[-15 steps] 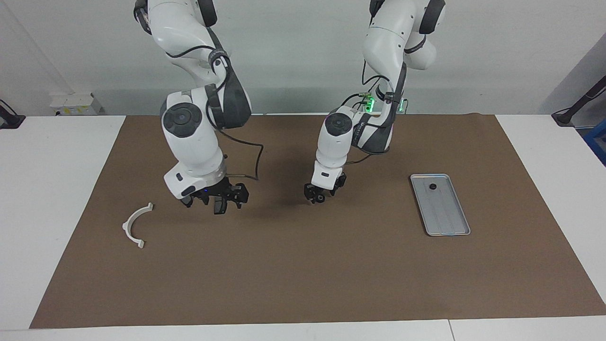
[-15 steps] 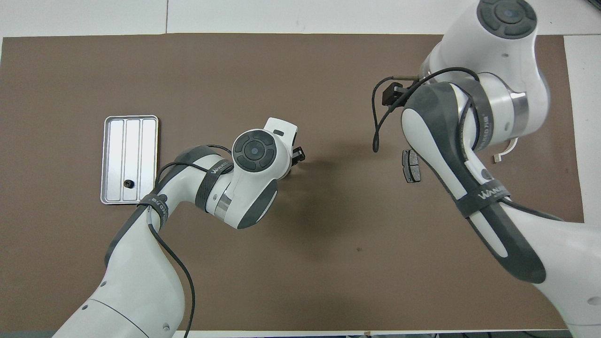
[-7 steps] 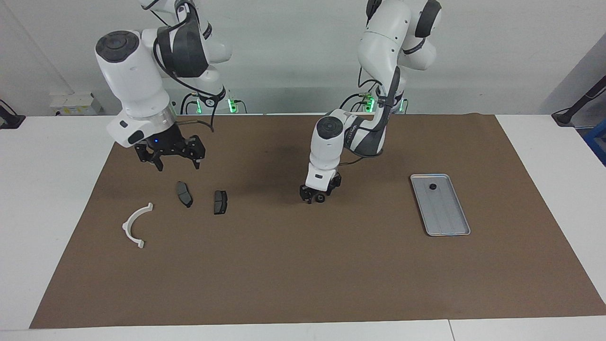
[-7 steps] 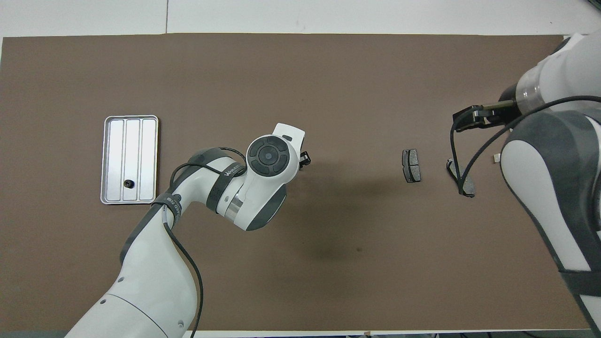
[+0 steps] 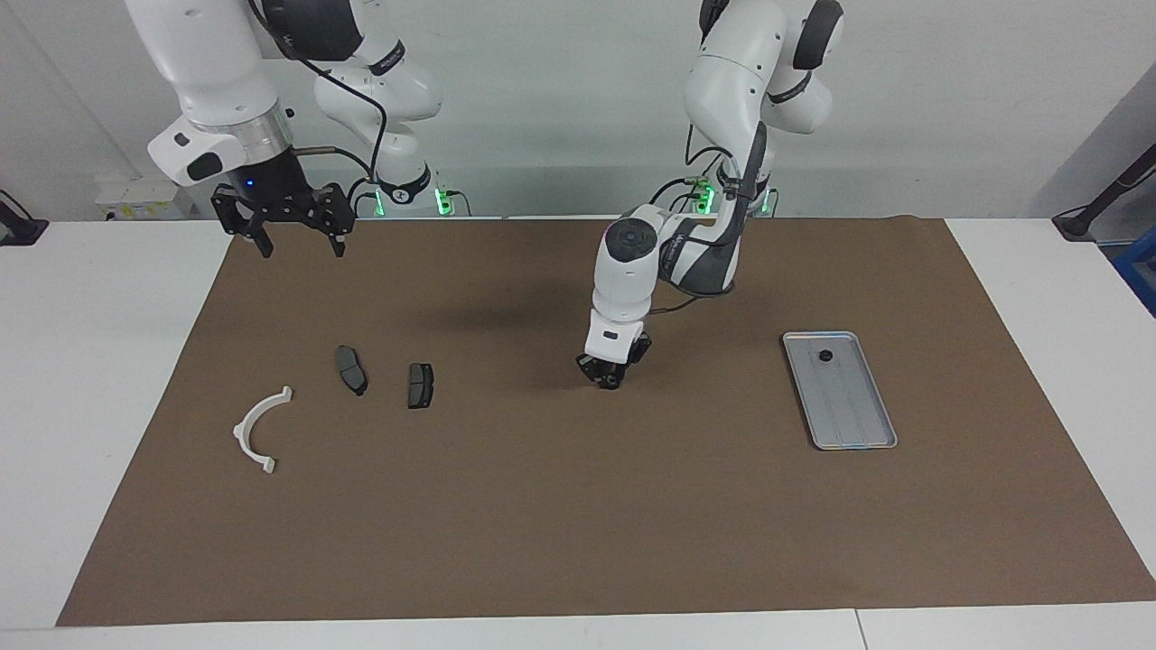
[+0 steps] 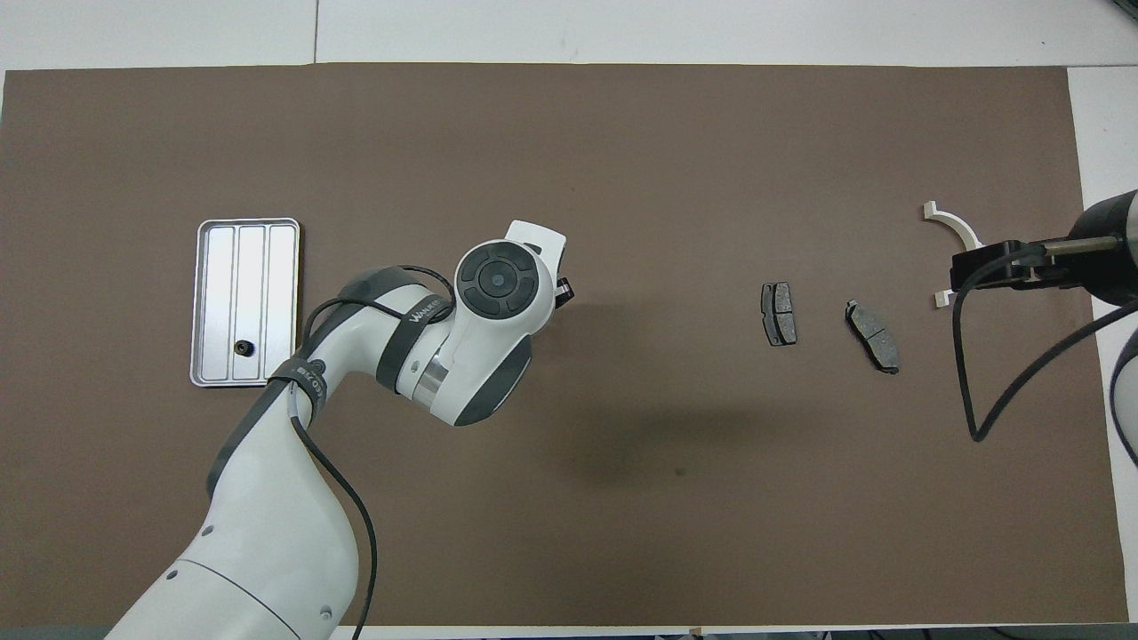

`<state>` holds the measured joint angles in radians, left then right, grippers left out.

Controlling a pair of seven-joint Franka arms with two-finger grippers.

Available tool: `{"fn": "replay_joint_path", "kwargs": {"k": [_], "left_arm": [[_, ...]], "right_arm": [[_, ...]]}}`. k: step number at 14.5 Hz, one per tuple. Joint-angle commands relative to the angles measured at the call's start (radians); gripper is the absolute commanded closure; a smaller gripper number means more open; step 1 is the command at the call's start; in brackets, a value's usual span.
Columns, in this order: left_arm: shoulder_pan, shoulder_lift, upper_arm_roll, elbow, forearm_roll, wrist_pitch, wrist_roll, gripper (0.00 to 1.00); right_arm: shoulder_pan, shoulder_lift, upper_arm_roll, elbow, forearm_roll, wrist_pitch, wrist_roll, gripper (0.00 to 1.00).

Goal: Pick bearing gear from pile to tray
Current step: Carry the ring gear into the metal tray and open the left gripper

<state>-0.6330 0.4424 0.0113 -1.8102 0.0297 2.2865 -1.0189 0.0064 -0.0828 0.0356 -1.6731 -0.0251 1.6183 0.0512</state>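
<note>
The pile lies toward the right arm's end of the mat: a white plastic arc (image 5: 257,430) (image 6: 952,231) and two dark grey brake-pad pieces (image 5: 350,369) (image 5: 419,385) (image 6: 779,314) (image 6: 872,336). The silver tray (image 5: 853,424) (image 6: 251,258) lies toward the left arm's end and holds one small black round piece (image 5: 825,356) (image 6: 242,348). My left gripper (image 5: 607,376) (image 6: 562,289) is down at the mat's middle, at another small black round piece (image 5: 612,382). The wrist hides most of it from overhead. My right gripper (image 5: 302,242) (image 6: 996,264) is open, empty and raised high over the right arm's end.
A brown mat (image 5: 578,506) covers the white table (image 5: 99,361). A dark cable (image 6: 987,373) hangs from the right arm above the mat near the pile. Green lights glow at the arms' bases.
My right arm has lifted away from the pile, toward its own end of the table, uncovering the two brake-pad pieces. My left gripper has stayed at the round piece.
</note>
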Motion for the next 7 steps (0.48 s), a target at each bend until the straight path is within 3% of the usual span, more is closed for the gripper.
{"fn": "replay_joint_path", "kwargs": {"k": [1,4,7], "left_arm": [[0.074,-0.112,0.016,-0.029,0.019,-0.128,0.129,1.0],[0.229,-0.223,0.015,-0.084,0.018,-0.209,0.392,1.0],[0.39,-0.226,0.016,-0.097,0.018,-0.206,0.729,1.0]], "right_arm": [[-0.017,0.0,0.017,0.027,0.01,-0.051,-0.027,0.0],[-0.006,0.018,0.017,0.024,0.014,-0.051,-0.025,0.0],[-0.02,0.02,0.01,0.026,0.062,-0.049,-0.025,0.0]]}}
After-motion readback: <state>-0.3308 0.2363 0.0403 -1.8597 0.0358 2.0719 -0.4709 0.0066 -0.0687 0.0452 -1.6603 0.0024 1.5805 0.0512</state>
